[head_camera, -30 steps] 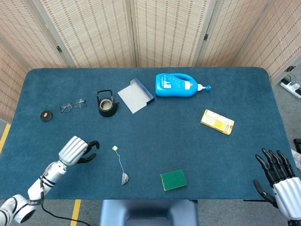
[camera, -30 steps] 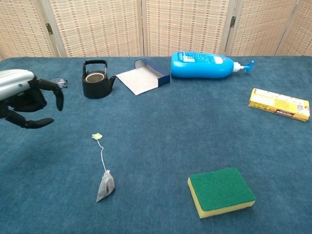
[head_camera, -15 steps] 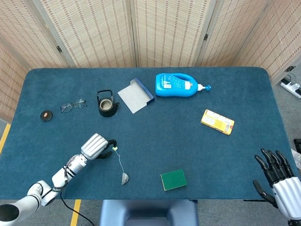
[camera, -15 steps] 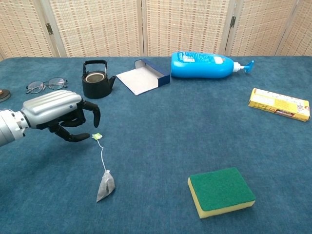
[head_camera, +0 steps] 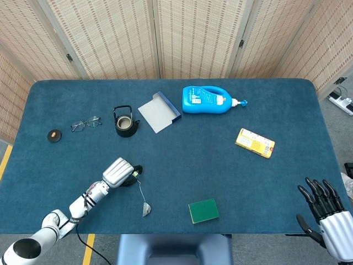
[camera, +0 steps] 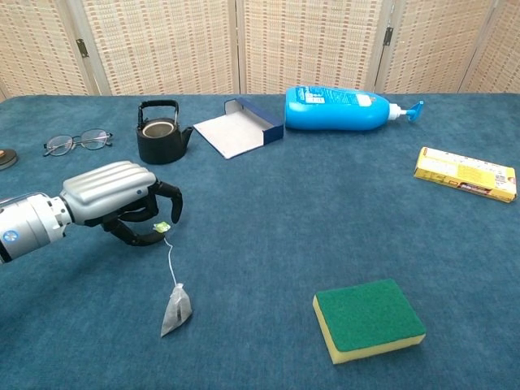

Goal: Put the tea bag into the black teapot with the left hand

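Note:
The tea bag (head_camera: 146, 209) (camera: 175, 309) lies on the blue table near the front edge. Its string runs up to a small green-yellow tag (head_camera: 134, 174) (camera: 162, 227). My left hand (head_camera: 120, 172) (camera: 122, 195) is down at the table just left of the tag, fingers curved over it and thumb below. The tag still shows in the gap between them and lies flat. The black teapot (head_camera: 126, 122) (camera: 161, 132) stands upright and lidless, further back from the hand. My right hand (head_camera: 325, 204) hangs off the table's front right corner with fingers spread, holding nothing.
Glasses (head_camera: 85, 123) (camera: 78, 141) and a small round disc (head_camera: 54, 135) lie left of the teapot. An open box lid (head_camera: 159, 112), a blue bottle (head_camera: 207, 100) on its side, a yellow packet (head_camera: 255, 142) and a green sponge (head_camera: 203, 210) (camera: 368, 318) lie further right.
My left hand has moved right and forward from the table's left side to the tag, its fingers now curving around it. Tea bag and string have not shifted. The right hand stays put.

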Controlling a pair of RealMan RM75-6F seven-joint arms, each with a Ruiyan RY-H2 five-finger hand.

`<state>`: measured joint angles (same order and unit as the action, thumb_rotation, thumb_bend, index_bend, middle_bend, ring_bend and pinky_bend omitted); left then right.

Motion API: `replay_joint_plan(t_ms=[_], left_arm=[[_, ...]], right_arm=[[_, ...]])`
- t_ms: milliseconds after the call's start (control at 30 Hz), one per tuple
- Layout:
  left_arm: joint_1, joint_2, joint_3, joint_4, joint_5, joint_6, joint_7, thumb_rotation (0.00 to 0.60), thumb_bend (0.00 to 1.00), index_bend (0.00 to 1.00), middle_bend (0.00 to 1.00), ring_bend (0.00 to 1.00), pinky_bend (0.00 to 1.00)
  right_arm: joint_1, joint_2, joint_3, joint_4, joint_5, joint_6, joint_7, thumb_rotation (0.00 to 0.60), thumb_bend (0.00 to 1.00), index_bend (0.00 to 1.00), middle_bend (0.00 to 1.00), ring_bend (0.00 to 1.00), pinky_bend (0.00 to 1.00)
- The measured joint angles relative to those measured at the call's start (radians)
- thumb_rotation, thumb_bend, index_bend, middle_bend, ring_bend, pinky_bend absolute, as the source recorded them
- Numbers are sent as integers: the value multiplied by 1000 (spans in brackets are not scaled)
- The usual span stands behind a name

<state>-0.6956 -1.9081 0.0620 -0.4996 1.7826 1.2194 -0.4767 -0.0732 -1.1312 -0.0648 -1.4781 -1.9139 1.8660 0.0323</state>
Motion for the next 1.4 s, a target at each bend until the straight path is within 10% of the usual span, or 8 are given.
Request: replay_joint_plan(t_ms=[1400], left_arm=[[-17, -86, 64, 177, -48, -7, -117, 600, 390, 543, 1000, 1000, 1000]], right_arm=[[-16, -10, 1, 1, -3, 2, -17, 600, 399, 0, 0, 0, 0]])
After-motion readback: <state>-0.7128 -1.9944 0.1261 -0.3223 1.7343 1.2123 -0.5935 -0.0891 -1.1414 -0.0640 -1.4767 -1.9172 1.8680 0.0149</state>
